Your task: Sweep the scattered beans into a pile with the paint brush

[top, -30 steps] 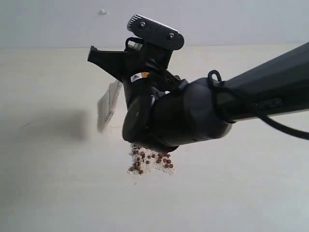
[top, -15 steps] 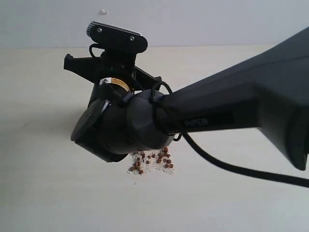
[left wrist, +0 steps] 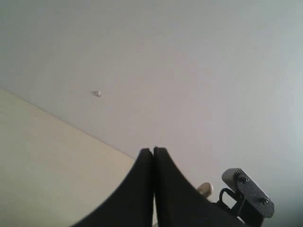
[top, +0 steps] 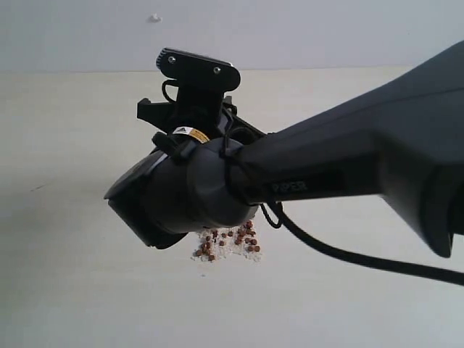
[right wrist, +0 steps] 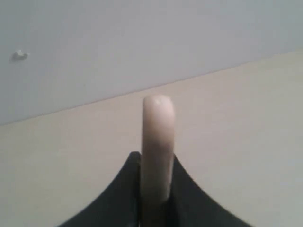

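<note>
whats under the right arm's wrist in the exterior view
The beans, piled on the table; the pile's far edge is hidden by the right arm. Of the paint brush, the bristles cannot be seen.

place: lab-like robot bench | signs: bare cream tabletop (top: 72, 290), plain grey wall (top: 326, 29)

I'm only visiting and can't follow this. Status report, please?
Left hand shut, empty. Right hand clamped on paint brush handle. Beans piled on table, upper edge hidden behind right arm.
</note>
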You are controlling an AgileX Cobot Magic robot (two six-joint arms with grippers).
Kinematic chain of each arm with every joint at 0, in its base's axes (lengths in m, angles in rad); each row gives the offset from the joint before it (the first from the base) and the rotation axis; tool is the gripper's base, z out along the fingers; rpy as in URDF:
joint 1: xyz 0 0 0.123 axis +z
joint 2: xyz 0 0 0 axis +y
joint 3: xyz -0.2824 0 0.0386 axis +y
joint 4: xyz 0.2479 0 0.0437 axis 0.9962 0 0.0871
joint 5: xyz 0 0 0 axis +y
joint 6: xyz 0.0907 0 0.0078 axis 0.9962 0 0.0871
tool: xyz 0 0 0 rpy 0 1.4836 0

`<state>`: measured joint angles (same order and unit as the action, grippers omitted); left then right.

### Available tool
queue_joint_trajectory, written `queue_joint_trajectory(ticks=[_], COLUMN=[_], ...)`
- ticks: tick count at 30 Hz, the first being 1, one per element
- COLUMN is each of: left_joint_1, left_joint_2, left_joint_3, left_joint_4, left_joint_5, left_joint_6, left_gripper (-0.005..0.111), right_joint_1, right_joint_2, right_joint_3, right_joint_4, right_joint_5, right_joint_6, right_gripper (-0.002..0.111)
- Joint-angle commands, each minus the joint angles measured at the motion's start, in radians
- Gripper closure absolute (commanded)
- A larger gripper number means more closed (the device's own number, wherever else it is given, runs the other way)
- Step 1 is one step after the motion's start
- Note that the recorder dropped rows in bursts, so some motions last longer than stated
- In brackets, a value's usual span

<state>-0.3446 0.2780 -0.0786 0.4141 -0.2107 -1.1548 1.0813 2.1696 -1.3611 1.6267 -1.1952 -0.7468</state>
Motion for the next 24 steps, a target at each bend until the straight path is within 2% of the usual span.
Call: queue_joint_trajectory(ticks=[1, 7, 13, 21, 24], left_joint_1=[-0.003, -0.003, -0.003, -0.003, -0.003], left_joint_2=[-0.003, -0.003, -0.003, -0.003, -0.003], left_joint_3=[0.005, 0.005, 0.005, 0.005, 0.005], left_joint_4=[0.002, 0.002, 0.002, 0.002, 0.002], left_joint_5=[-0.002, -0.002, -0.002, -0.002, -0.002], left_joint_6=[-0.001, -0.001, -0.001, -0.001, -0.001], left_gripper=[0.107, 0.107, 0.107, 0.107, 0.107], right_joint_1=[0.001, 0.001, 0.001, 0.001, -0.005], right_joint_2=[-0.014, -0.027, -0.057, -0.100, -0.136], right_joint_3=[-0.007, -0.007, -0.007, -0.002, 0.025], right_joint_4=[0.068, 0.052, -0.028, -0.135, -0.287], right_joint_5=[-0.026, -0.026, -0.026, -0.024, 0.109], right_joint_6=[-0.078, -0.066, 0.038, 0.031, -0.003], right_gripper=[0.108, 0.108, 0.108, 0.108, 0.108])
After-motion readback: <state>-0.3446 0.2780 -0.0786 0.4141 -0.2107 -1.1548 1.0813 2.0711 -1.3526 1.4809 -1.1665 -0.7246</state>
